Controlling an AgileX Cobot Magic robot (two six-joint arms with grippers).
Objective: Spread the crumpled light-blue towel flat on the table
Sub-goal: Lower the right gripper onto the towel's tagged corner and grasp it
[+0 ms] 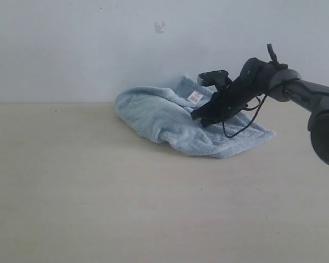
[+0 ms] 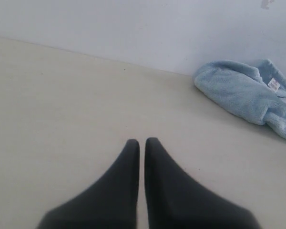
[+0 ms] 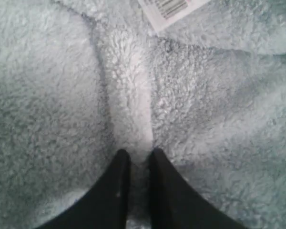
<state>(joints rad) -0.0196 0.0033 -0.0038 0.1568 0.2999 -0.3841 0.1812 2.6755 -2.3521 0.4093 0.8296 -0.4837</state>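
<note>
Thin fold of towel near table far edge is pinched by right gripper, left gripper pressed together, empty; slip-out is risked if pulled.

Setting: lab-type robot test bench | Evidence: wide cream table meets plain white wall; black robot arm reaches over it

The right gripper rests on the crumpled towel — heaped beside the wall.
</note>
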